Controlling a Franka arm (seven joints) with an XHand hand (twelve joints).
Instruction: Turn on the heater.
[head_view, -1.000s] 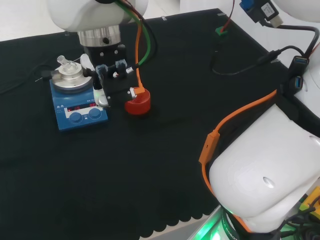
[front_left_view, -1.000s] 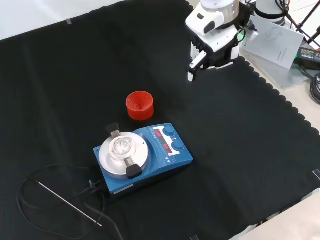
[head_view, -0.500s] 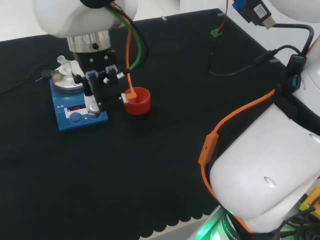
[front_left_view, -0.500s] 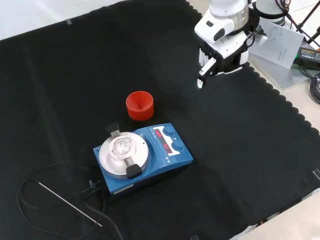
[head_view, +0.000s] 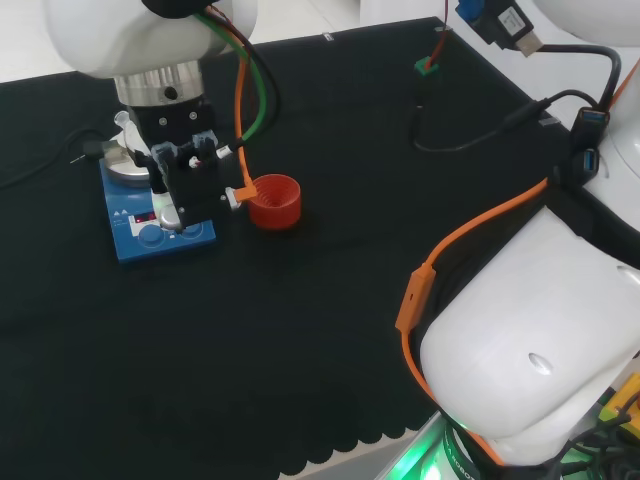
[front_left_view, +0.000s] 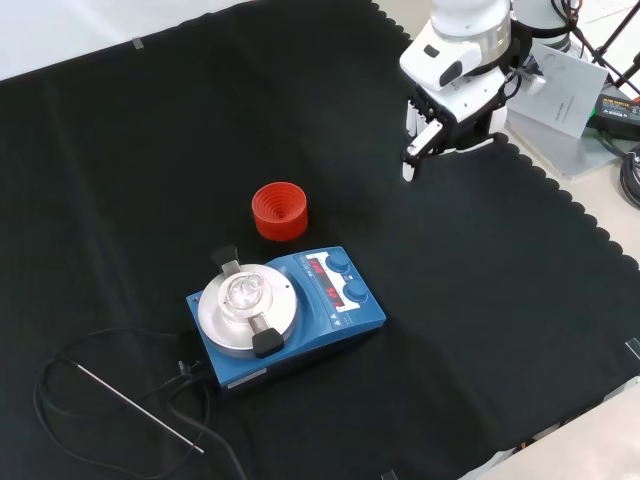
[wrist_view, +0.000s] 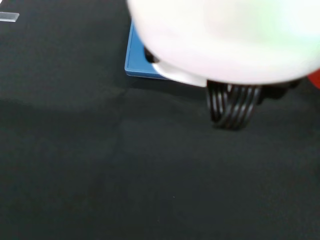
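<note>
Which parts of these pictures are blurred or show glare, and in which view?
Wrist view: a large white part of the hand is out of focus, with a greenish tint at one side. Front view: the heater is sharp, its round metal plate bright with reflected light. Head view: a green glow at the arm's base.

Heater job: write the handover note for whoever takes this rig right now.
Hand: above the cloth near its far edge in the front view, holding nothing, well apart from the heater; one finger points down, the others look curled.
Heater: blue, on the black cloth, a small glass piece on its round plate, two blue knobs facing the arm.
Red ribbed ring: just beyond the heater, nothing on it.
Done: nothing pressed or turned yet.
Left: bring the hand to the knobs and switch the heater on.
</note>
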